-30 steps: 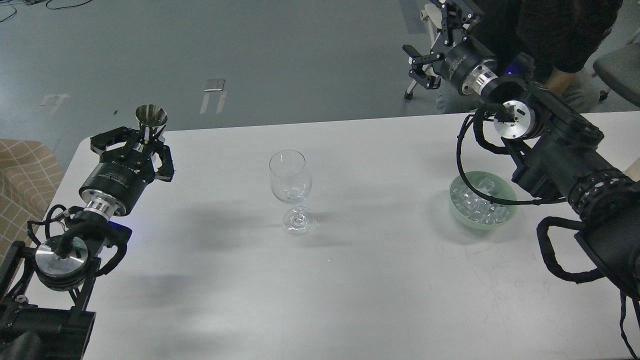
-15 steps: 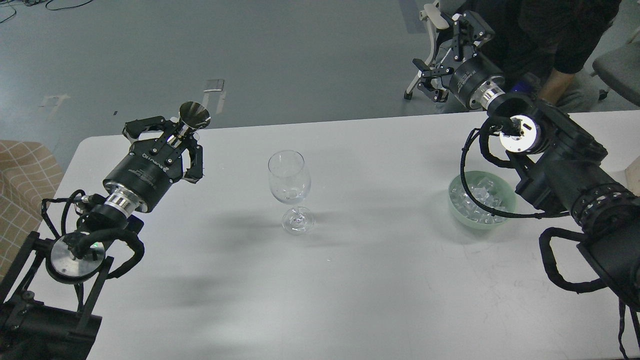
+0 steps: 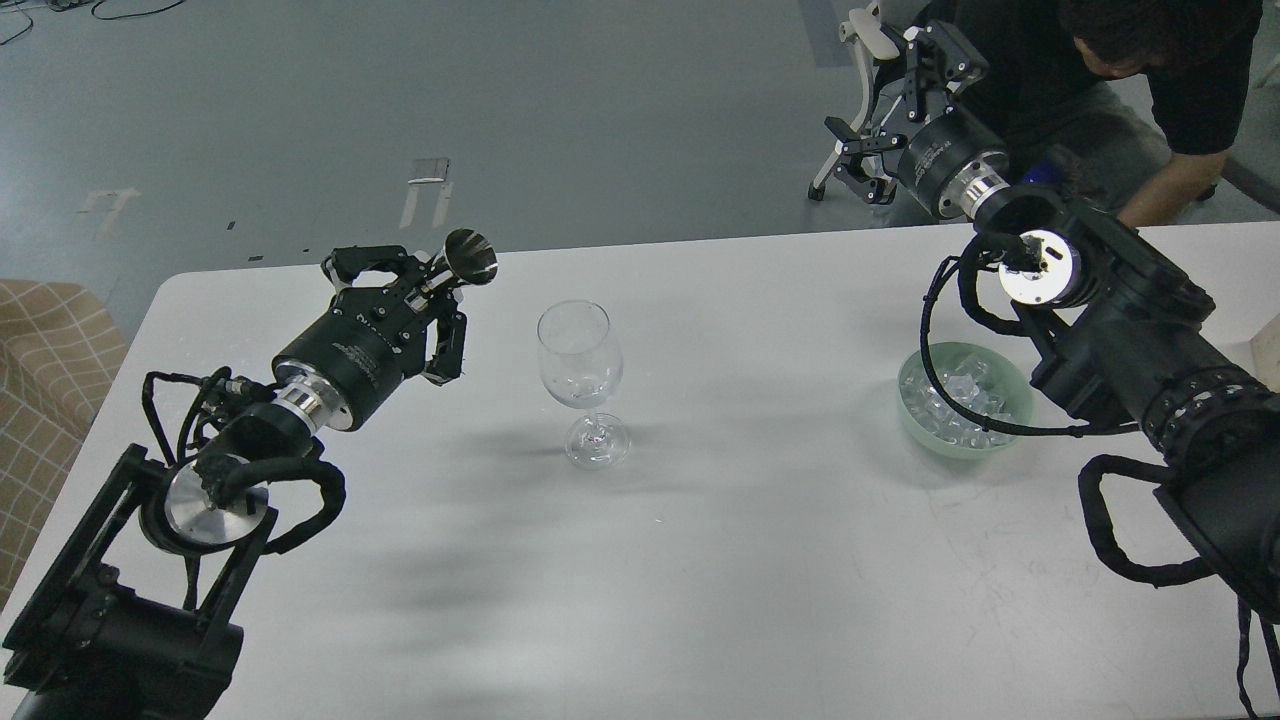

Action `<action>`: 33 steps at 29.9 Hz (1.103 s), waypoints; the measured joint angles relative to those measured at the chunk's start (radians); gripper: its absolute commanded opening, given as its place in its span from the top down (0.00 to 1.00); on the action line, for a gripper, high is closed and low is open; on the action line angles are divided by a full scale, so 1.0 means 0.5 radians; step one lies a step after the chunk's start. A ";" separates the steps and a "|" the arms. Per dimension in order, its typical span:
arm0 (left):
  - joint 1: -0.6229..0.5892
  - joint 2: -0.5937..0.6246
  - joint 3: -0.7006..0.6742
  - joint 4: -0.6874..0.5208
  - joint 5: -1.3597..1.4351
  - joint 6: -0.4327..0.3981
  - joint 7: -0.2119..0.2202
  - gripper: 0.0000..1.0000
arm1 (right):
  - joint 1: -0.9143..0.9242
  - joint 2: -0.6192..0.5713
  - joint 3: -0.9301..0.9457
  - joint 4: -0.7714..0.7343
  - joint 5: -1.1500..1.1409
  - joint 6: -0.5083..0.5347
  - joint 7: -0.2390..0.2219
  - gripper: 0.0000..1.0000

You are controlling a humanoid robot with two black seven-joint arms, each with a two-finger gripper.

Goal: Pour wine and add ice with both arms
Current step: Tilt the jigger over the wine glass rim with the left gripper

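A clear stemmed wine glass (image 3: 581,372) stands upright in the middle of the white table (image 3: 700,560). My left gripper (image 3: 428,290) is shut on a small steel measuring cup (image 3: 468,258), held tilted above the table just left of the glass. A pale green bowl (image 3: 1013,425) at the right holds a heap of clear ice cubes (image 3: 955,405). My right gripper (image 3: 885,110) is open and empty, raised beyond the table's far edge, well above and behind the bowl.
A person in black (image 3: 1150,70) bends over at the far right behind the table, close to my right arm. A white chair base (image 3: 860,40) stands on the grey floor behind. A beige checked cushion (image 3: 45,370) lies at the left edge.
My left gripper has moved right toward the wine glass with the steel cup, tilting it more. My right gripper shifted slightly right, then held still. The person leaned further into view.
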 measured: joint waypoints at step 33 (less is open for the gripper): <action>-0.098 -0.033 0.192 -0.003 0.500 0.087 0.045 1.00 | 0.030 0.000 0.007 0.004 0.000 0.003 0.003 0.00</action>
